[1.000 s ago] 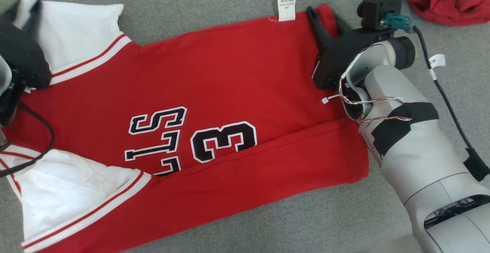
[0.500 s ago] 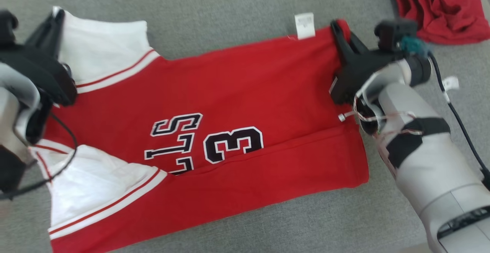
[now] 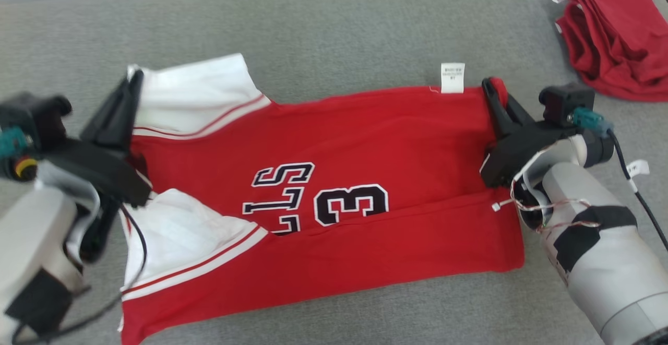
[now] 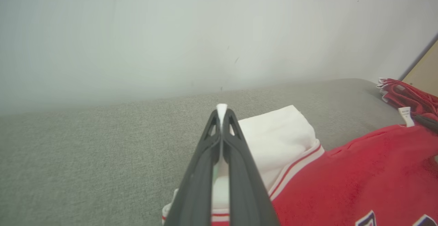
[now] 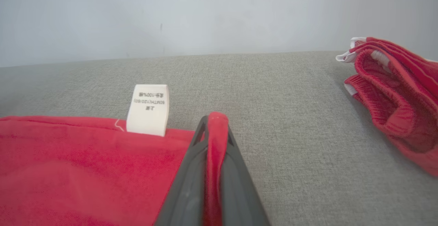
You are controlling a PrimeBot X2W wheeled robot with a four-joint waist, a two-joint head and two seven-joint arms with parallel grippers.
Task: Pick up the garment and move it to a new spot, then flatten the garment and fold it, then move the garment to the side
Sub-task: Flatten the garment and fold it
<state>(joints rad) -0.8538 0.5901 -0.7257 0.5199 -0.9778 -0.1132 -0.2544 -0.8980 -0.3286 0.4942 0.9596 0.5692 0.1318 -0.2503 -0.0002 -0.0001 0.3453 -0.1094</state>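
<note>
The garment (image 3: 365,141), a red jersey with white sleeves, lies flat on the grey fabric surface (image 3: 334,26). Its long axis runs from 9 to 3 o'clock in my head view. My left tool (image 3: 135,78) is clamped on the corner of the far white sleeve (image 3: 198,94) at 9 o'clock; a sliver of white cloth shows between its closed fingers in the left wrist view. My right tool (image 3: 489,85) is pinched shut on the far hem corner (image 5: 216,123) at 3 o'clock, just beside the care label (image 3: 452,78).

So I hold both ends of the far long edge, one arm at each end and neither nearer. The rest of the jersey lies toward 6 o'clock from both tools, where the near long edge already looks turned over along a lengthwise crease. I judge the next move is to carry the far edge evenly toward 6 o'clock.

I see no containers. A red pile (image 3: 610,42) of other cloth sits loose at 1 o'clock, well apart.
</note>
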